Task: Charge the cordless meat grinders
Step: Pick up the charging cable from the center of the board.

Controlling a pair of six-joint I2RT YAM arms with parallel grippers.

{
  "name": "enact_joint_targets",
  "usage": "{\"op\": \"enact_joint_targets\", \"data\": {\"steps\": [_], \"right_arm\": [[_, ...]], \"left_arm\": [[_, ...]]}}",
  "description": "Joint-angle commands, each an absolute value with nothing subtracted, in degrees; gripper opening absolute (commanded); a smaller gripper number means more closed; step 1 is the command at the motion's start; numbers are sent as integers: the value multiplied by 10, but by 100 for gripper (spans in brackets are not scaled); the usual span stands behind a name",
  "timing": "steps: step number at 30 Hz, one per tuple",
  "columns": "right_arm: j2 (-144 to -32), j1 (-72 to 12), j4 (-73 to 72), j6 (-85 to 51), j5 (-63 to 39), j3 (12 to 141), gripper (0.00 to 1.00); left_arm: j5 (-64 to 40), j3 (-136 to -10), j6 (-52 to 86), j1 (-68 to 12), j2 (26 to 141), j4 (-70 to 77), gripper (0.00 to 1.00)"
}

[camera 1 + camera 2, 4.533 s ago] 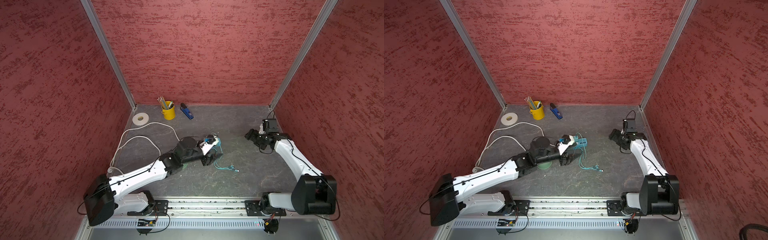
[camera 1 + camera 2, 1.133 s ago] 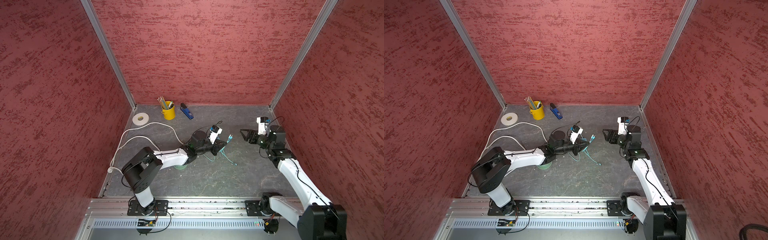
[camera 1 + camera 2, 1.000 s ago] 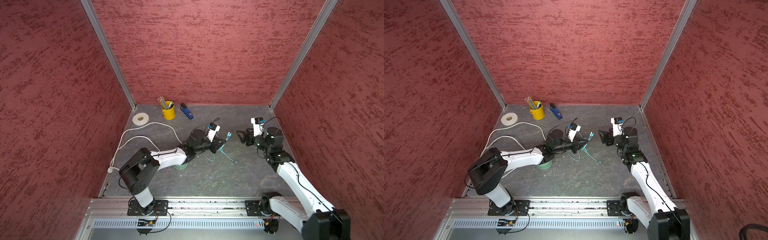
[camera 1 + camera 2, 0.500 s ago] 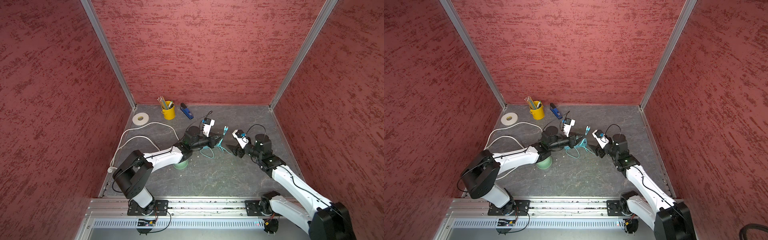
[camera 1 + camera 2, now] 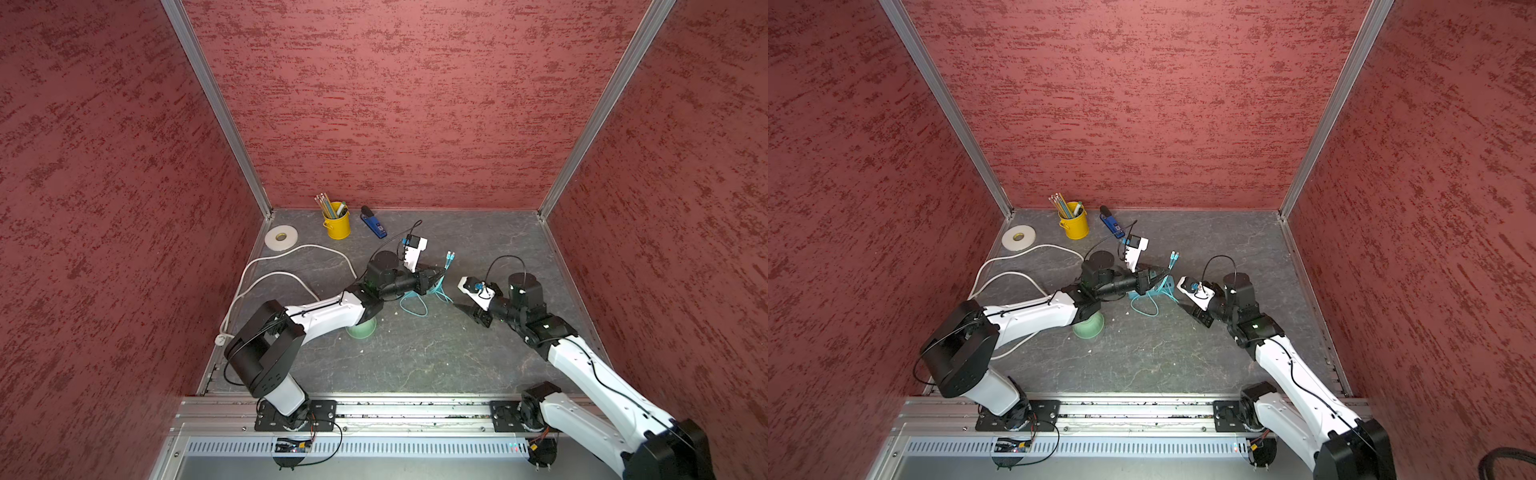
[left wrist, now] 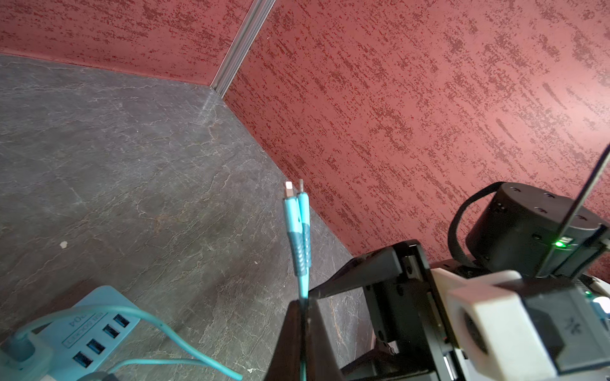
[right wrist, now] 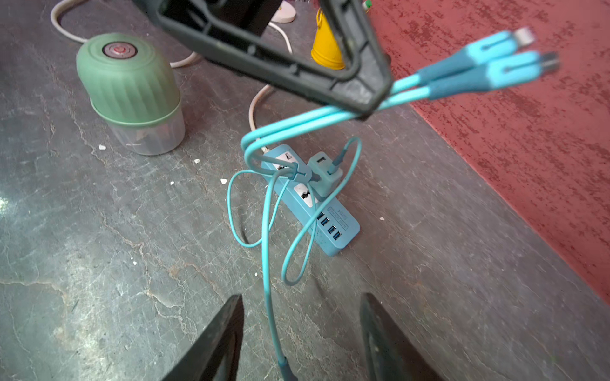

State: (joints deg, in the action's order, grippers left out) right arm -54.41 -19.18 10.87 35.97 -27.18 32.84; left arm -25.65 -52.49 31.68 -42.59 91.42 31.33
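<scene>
Left gripper (image 7: 373,99) clenches the teal cable (image 7: 313,120), two plugs (image 6: 295,204) jutting clear; right gripper (image 7: 302,297) is released, jaws apart over a loose strand (image 7: 268,264); grinder (image 7: 128,82) stands upright near the power strip (image 7: 340,227); recommend gripping close behind one plug, squarely.

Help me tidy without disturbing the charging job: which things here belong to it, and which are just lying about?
Job: grinder; cable, held in the left gripper; power strip.

Lying about: pencil cup; tape roll; small blue item beside the cup.
</scene>
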Motion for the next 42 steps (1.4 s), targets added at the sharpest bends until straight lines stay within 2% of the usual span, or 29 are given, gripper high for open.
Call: {"op": "enact_joint_targets", "data": {"steps": [1,6,9,15,22,24,25,27,28,30,34,38,42], "right_arm": [[-569,-198,84,385,-269,330,53],[-585,-208,84,385,-309,326,52],[-593,-213,81,383,-310,322,47],[-604,-216,70,371,-308,326,29],[-593,-216,78,362,-317,330,0],[-585,-216,81,356,-314,331,0],[-580,-216,82,352,-307,330,0],[-567,-216,89,350,-288,332,0],[-560,-216,94,352,-270,335,0],[-546,-216,106,359,-229,342,0],[-530,-217,140,382,-186,376,0],[-530,-218,181,407,-171,418,0],[-552,-218,245,370,-215,468,0]], "left_arm": [[-263,-523,315,-423,888,324,0],[-261,-515,314,-422,878,321,0],[-261,-514,314,-421,876,321,0],[-264,-513,315,-419,871,321,0],[-261,-509,313,-417,865,311,0],[-255,-508,312,-415,862,305,1],[-247,-507,311,-414,858,298,12],[-211,-504,310,-411,848,279,45],[-192,-499,305,-407,839,257,55],[-162,-489,290,-401,816,238,65],[-155,-491,197,-396,774,178,68],[-254,-495,103,-400,764,151,65],[-351,-506,19,-423,780,128,65]]}}
